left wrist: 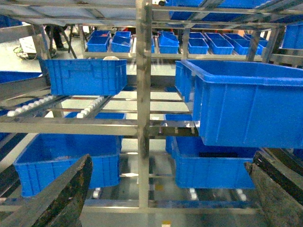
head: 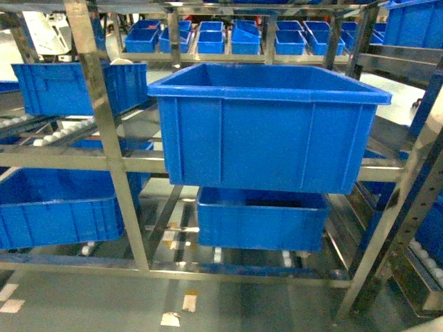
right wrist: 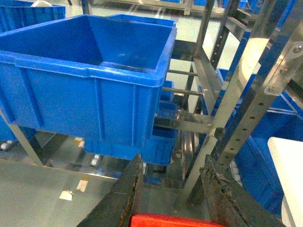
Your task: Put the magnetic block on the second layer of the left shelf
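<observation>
The magnetic block (right wrist: 175, 221) shows as a red edge at the bottom of the right wrist view, held between the dark fingers of my right gripper (right wrist: 173, 161), which is shut on it. Ahead and to its left a large deep blue tub (right wrist: 85, 94) rests on the steel rack's second tier (head: 377, 171); the same tub (head: 270, 124) fills the middle of the head view. My left gripper (left wrist: 169, 163) is open, its fingers wide apart with nothing between them, facing a rack upright (left wrist: 143, 94). Neither gripper appears in the head view.
A lower blue tub (head: 261, 220) sits under the big one. More tubs stand left, upper (head: 76, 86) and lower (head: 59, 207). Small tubs (head: 228, 38) line the back rack. A perforated upright (right wrist: 246, 104) and a white surface (right wrist: 289, 175) are close on the right.
</observation>
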`<state>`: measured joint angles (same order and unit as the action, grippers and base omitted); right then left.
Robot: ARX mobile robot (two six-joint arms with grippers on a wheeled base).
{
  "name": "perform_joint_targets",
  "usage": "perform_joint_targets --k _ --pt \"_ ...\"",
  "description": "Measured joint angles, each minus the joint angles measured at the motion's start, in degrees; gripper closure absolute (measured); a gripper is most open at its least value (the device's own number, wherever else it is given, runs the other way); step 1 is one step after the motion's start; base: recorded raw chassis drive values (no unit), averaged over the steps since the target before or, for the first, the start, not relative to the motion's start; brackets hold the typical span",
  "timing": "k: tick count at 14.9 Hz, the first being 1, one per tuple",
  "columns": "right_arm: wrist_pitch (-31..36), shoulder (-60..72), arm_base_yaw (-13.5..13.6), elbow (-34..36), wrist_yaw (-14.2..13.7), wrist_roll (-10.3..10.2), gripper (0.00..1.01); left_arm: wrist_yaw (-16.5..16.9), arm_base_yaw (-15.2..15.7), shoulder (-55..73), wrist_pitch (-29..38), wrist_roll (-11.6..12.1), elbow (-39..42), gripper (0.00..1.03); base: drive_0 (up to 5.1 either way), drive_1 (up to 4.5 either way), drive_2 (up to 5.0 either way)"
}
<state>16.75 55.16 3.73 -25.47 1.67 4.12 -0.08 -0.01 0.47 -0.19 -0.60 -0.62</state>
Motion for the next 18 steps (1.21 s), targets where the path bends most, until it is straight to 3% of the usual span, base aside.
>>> perform_joint_targets --k 2,7,10,18 --pt "-0.2 0.5 0.0 0.0 0.0 0.0 0.68 0.0 0.0 0.0 0.3 0.0 0.0 0.05 0.0 0.00 0.0" --pt "-0.1 0.2 0.0 0.0 -0.2 0.0 0.68 0.1 0.0 0.0 0.0 0.0 0.0 0.05 -4.7 3.61 1.2" --pt "-0.1 0.1 0.0 0.0 0.2 0.0 0.68 -0.2 0.0 0.0 0.1 0.0 0.0 0.05 0.0 0.00 0.0" --pt "0.0 0.0 0.0 0.1 0.0 0.0 0.68 0.0 0.0 0.0 -0.1 0.0 0.0 0.05 0.0 4.32 -4.4"
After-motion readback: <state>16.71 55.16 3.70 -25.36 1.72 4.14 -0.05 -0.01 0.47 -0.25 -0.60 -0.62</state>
